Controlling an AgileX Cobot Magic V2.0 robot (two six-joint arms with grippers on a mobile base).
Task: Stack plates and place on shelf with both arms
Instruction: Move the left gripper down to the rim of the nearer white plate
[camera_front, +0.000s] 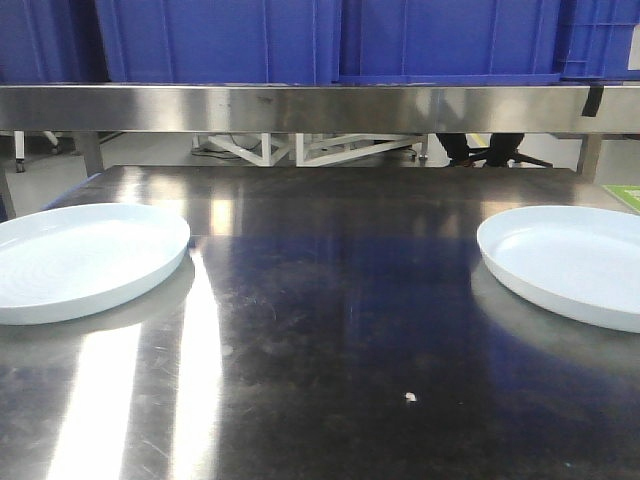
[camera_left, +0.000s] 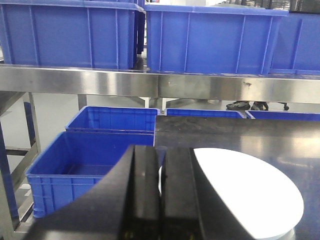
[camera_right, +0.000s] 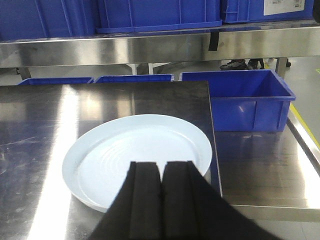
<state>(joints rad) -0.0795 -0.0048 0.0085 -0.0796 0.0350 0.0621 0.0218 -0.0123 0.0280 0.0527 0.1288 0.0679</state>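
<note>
Two pale blue-white plates lie flat and far apart on the dark steel tabletop: one plate at the left edge, the other plate at the right edge. Neither gripper shows in the front view. My left gripper is shut and empty, hovering over the near-left rim of the left plate. My right gripper is shut and empty, above the near rim of the right plate. The steel shelf runs across the back above the table.
Blue crates fill the shelf. Open blue crates stand on the floor to the table's left, and another blue crate sits beyond the table's right edge. A small white speck lies on the tabletop.
</note>
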